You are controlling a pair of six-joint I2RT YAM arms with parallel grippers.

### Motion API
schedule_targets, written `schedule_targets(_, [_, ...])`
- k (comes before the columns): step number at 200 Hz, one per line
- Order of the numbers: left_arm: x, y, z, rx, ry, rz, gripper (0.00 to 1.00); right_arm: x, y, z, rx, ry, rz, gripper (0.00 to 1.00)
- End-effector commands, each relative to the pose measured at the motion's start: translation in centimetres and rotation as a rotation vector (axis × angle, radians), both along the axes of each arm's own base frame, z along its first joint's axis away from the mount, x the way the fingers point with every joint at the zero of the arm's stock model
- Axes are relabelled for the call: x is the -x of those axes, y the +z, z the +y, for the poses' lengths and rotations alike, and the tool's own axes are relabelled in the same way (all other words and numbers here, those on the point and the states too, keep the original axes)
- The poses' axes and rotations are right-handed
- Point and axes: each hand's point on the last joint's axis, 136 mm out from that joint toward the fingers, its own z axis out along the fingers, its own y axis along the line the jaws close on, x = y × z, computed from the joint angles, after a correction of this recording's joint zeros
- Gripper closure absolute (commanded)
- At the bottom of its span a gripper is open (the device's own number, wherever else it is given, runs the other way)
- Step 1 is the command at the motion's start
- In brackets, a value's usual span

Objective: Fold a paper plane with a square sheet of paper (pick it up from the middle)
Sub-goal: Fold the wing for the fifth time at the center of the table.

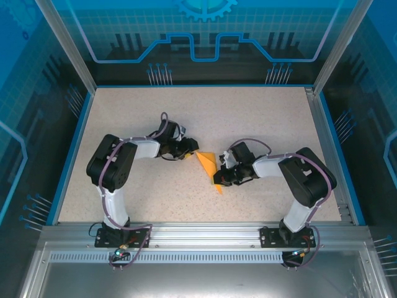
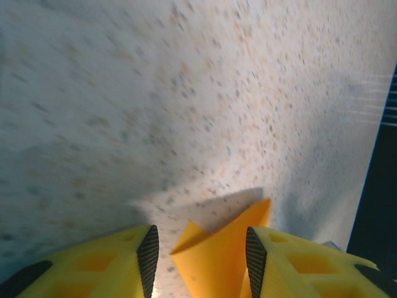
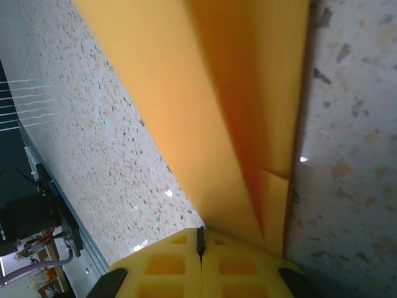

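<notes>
You are looking at the paper (image 1: 208,162), folded into a narrow orange wedge and lying at the middle of the table (image 1: 248,118), between the two grippers. In the top view its sharp tip is pointing toward the near edge, beside the right arm, and its wider end is reaching up toward the left arm.

Your right gripper (image 1: 221,177) is sitting at the paper's lower part. In the right wrist view its fingers (image 3: 167,264) are standing pressed together with no gap, and the paper (image 3: 205,112) is running straight up from their tips across the table (image 3: 347,124), showing a long crease and an overlapped layer. You cannot tell from here whether a layer is being pinched or the tips are only pressing on it.

Your left gripper (image 1: 191,149) is hovering at the wider end. In the left wrist view its two pads (image 2: 149,254) are standing apart, and a raised corner of the paper (image 2: 217,254) is rising between them, close against the right-hand pad and clear of the other. It is casting a shadow on the table (image 2: 186,93) behind it.
</notes>
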Motion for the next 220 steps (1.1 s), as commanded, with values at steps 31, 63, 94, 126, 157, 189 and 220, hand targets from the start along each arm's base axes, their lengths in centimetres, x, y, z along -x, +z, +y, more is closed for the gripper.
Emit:
schedule_targets(31, [0.5, 6.7, 0.3, 0.013, -0.016, -0.13, 0.56, 2.9, -4.9, -3.1, 0.197, -0.026, 0.159, 1.0])
schedule_targets(63, [4.2, 6.4, -3.6, 0.051, -0.129, -0.124, 0.62, 2.8, -5.1, -3.0, 0.197, -0.03, 0.165, 1.0])
schedule_targets(94, [7.2, 4.0, -7.4, 0.083, -0.228, -0.079, 0.64, 2.9, -5.4, -3.2, 0.207, -0.033, 0.172, 1.0])
schedule_targets(126, [7.8, 0.6, -8.3, 0.051, -0.237, -0.024, 0.66, 3.2, -5.7, -3.4, 0.214, -0.034, 0.177, 1.0])
schedule_targets(157, [6.2, -2.1, -6.3, 0.013, -0.158, 0.015, 0.66, 3.7, -6.0, -3.8, 0.231, -0.03, 0.185, 1.0])
schedule_targets(189, [4.3, -3.1, -3.8, -0.009, -0.101, 0.026, 0.65, 4.2, -6.3, -4.4, 0.265, -0.013, 0.195, 1.0])
schedule_targets(220, [2.9, -2.8, -1.6, -0.019, -0.072, 0.019, 0.63, 4.3, -6.1, -4.5, 0.268, -0.001, 0.196, 1.0])
